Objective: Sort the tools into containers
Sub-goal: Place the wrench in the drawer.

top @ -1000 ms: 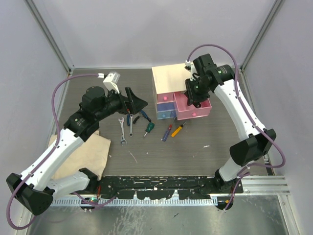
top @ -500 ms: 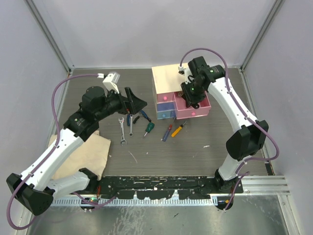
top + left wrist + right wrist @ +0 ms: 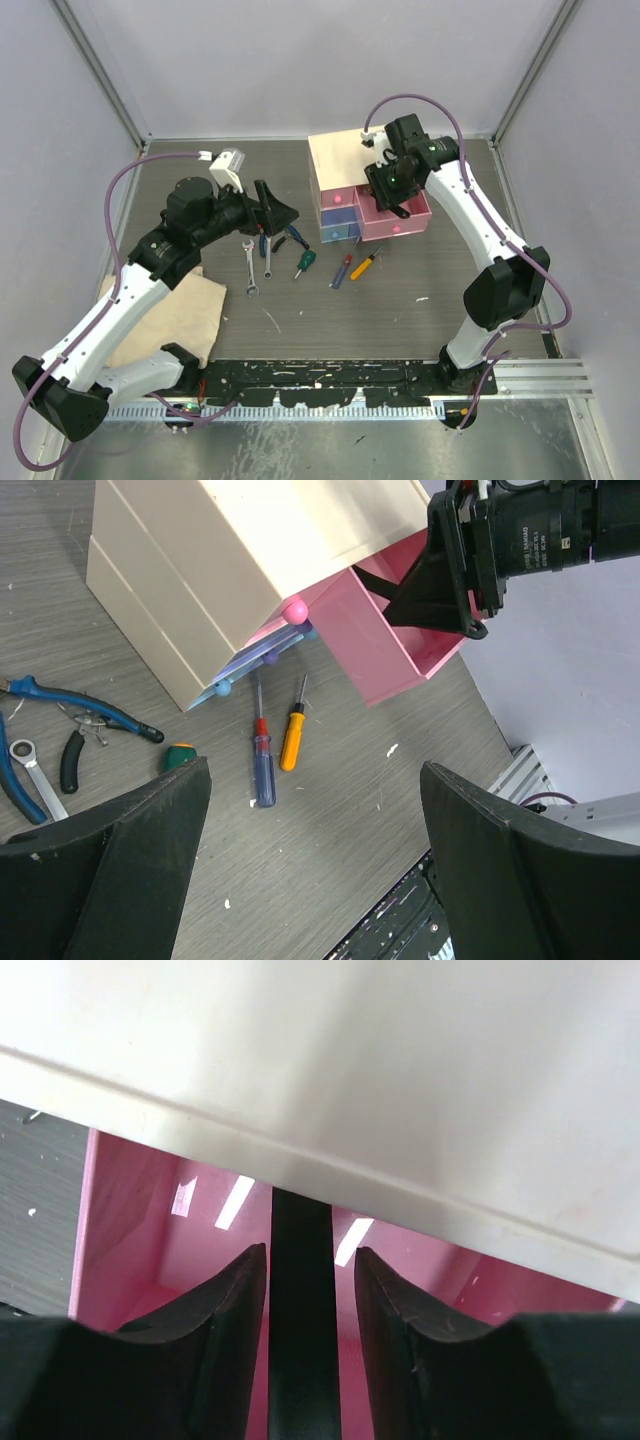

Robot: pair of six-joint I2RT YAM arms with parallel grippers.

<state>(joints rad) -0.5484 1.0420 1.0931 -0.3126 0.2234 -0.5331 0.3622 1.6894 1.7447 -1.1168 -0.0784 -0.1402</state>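
The cream chest (image 3: 343,160) has its pink drawer (image 3: 404,219) pulled out. My right gripper (image 3: 393,192) hangs over that drawer. Its jaws stand slightly apart around a flat black piece (image 3: 300,1340), with slivers of pink on both sides. My left gripper (image 3: 278,211) is open and empty above the tools. On the table lie two silver wrenches (image 3: 251,270), blue-handled pliers (image 3: 70,700), a green-handled screwdriver (image 3: 303,262), a blue-and-red screwdriver (image 3: 262,770) and an orange one (image 3: 292,735). The purple knob (image 3: 268,658) and blue knob (image 3: 224,687) show on the drawers below.
A folded beige cloth (image 3: 170,315) lies at the front left under the left arm. A thin pale stick (image 3: 271,320) rests on the table in front of the tools. Metal frame posts stand at the back corners.
My right gripper has moved a little lower over the pink drawer, and its jaws have parted slightly. The left arm has not moved.
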